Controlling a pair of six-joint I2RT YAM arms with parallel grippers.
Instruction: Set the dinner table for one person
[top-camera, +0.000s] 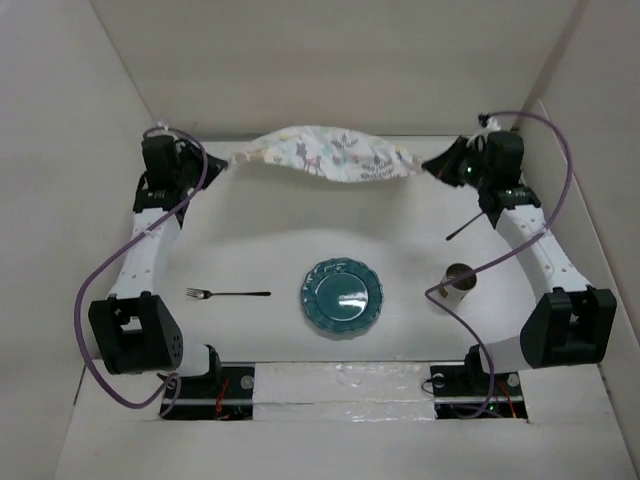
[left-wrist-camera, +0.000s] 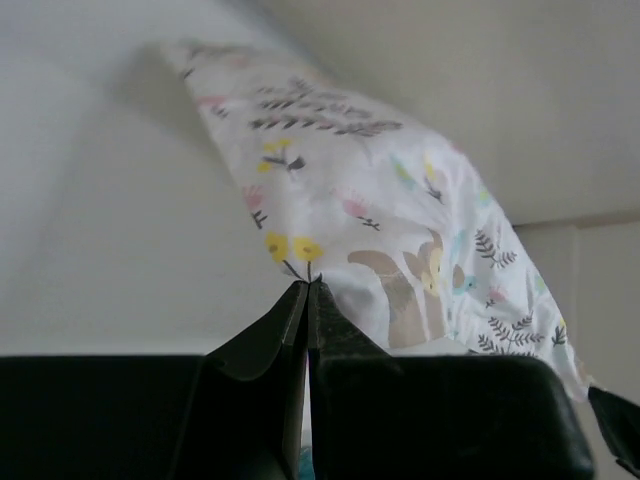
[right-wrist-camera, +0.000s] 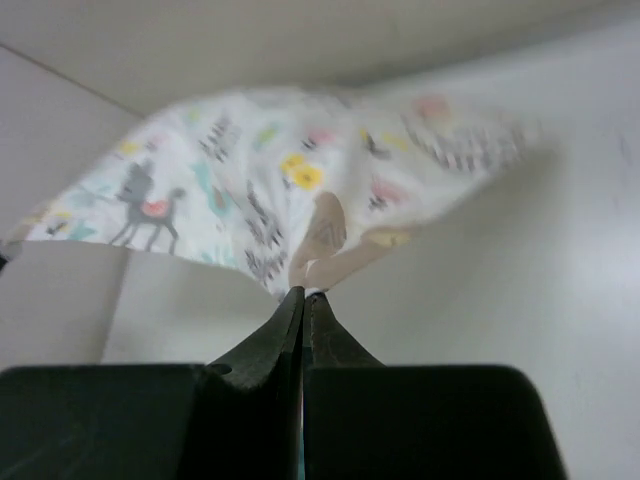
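Here's the white animal-and-leaf printed cloth placemat (top-camera: 322, 155), soft matt fabric sagging in loose folds, pinched by the left gripper (left-wrist-camera: 308, 287) and right gripper (right-wrist-camera: 303, 293), both of smooth, dull black plastic. Below, the large plain white dinner table (top-camera: 260, 225) is flat and matt, the round teal scalloped plate (top-camera: 341, 297) is glossy and glazed, catching a bright glare, the thin dark fork (top-camera: 228, 293) looks like metal, and the small brownish cylindrical cup (top-camera: 459, 282) shows a faint sheen, material unclear

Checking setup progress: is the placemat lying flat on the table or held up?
Held up: the placemat sags between the left gripper and right gripper, each shut on an end.
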